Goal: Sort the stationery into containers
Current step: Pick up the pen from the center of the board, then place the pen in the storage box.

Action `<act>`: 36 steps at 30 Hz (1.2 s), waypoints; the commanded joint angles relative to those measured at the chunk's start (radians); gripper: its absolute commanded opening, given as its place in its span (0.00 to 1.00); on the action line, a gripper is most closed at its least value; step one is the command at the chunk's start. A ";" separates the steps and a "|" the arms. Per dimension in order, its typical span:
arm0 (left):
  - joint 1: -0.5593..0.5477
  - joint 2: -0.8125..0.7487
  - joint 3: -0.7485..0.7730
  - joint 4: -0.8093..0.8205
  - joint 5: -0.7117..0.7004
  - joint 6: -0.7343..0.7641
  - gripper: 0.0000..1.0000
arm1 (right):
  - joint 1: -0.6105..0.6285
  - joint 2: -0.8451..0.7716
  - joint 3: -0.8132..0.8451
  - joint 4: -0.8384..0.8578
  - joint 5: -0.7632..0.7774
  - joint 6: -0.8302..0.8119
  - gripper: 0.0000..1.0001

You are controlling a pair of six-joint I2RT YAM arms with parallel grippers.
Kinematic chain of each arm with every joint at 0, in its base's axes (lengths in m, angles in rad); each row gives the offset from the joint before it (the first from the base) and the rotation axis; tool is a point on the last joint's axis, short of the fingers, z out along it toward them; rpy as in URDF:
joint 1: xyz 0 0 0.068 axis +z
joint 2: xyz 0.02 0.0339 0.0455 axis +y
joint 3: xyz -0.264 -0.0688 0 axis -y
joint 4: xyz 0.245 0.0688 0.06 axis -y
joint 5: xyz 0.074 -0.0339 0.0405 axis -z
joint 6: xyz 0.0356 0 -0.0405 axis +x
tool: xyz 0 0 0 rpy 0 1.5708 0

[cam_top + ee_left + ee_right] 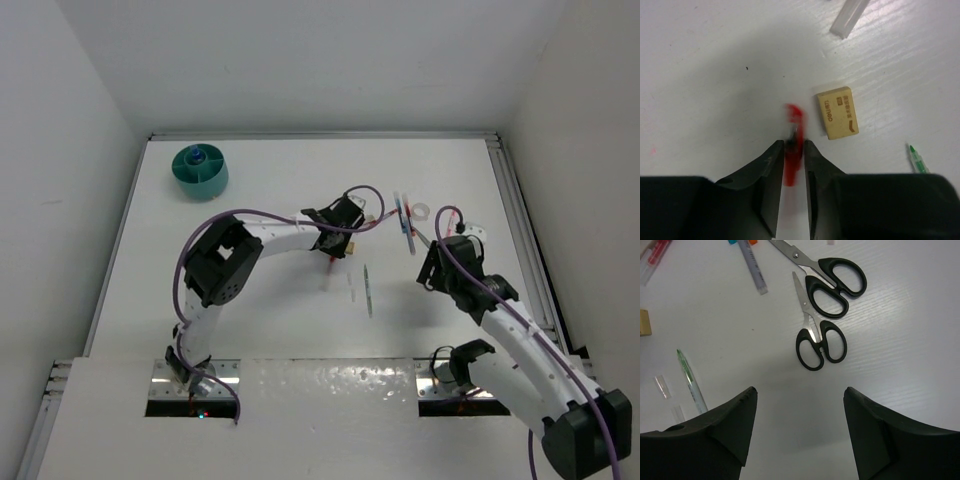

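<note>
In the overhead view the teal tub [210, 183] sits at ten o'clock on the white surface [290, 165], well apart from everything else, with a small blue-topped item [198, 155] inside; which compartment cannot be told. The rest of the stationery lies around the centre and towards two o'clock, where the white tape roll [421, 212] rests just beside a cluster of pens. The left arm reaches to the middle of the surface. In its wrist view the left fingers [771, 165] are clenched on a red pen [794, 117], which looks blurred and runs from between the fingertips towards twelve o'clock. A tan eraser [836, 112] lies flat at two o'clock from the fingertips, just beside the pen but apart from it. A clear cap [850, 17] lies at one o'clock by the top edge, and the tip of a green pen [917, 159] shows at three o'clock. In the right wrist view the right fingers [730, 425] are released, spread wide with only bare surface between them. The green pen lies at nine o'clock from that gap, a grey pen [754, 267] at eleven o'clock, small black-handled scissors [817, 340] at twelve o'clock, and large black-handled scissors [830, 275] beyond them at one o'clock, the two pairs just beside each other
</note>
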 commanded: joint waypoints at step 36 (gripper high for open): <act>0.713 -0.579 -0.257 0.855 0.292 0.486 0.00 | 0.020 0.453 0.307 0.631 -0.167 -0.187 0.68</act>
